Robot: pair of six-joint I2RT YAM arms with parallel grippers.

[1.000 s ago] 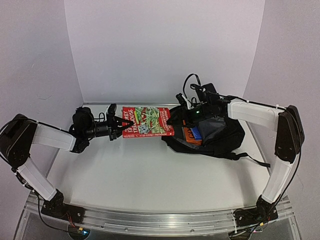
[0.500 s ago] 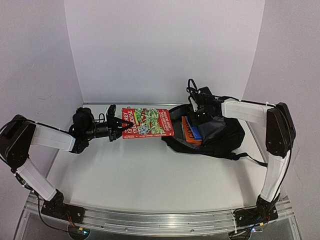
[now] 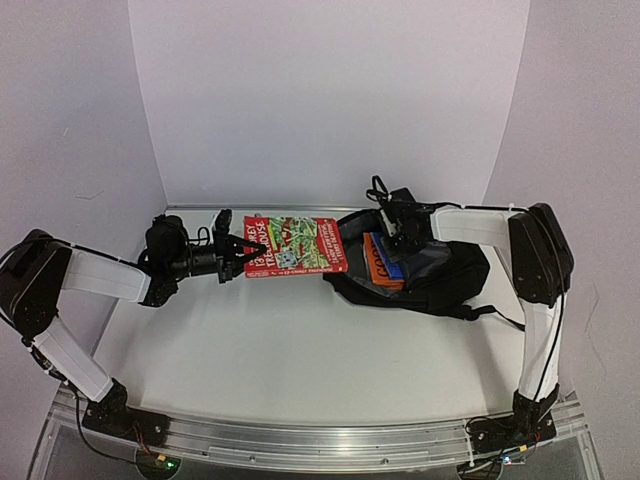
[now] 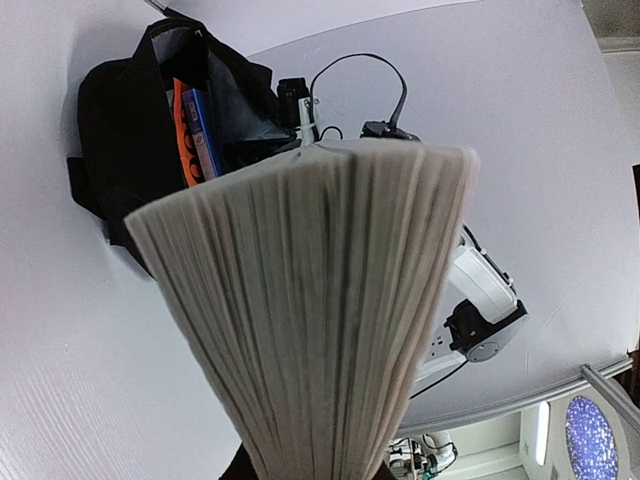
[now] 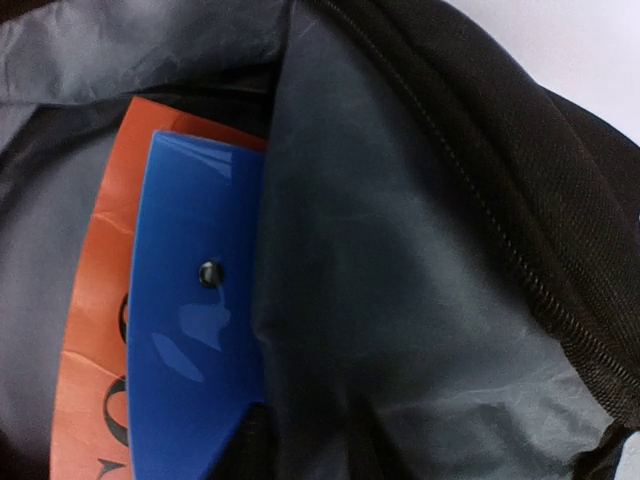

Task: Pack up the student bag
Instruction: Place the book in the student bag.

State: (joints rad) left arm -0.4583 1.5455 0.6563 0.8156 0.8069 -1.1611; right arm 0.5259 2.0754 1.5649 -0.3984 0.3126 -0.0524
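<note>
Evidently your left end effector (image 3: 243, 256) clenched the red book (image 3: 295, 245); your right end effector (image 3: 402, 235), its grip impossible to tell, sat over the open student bag (image 3: 450, 275).

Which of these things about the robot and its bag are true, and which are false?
1. The left gripper grips a red book by one edge, outside the bag. True.
2. The student bag is zipped shut. False: it gapes open, showing its grey lining.
3. An orange book and a blue item sit inside the bag. True.
4. The right gripper is parked far from the bag. False: it is at the bag's opening.
</note>
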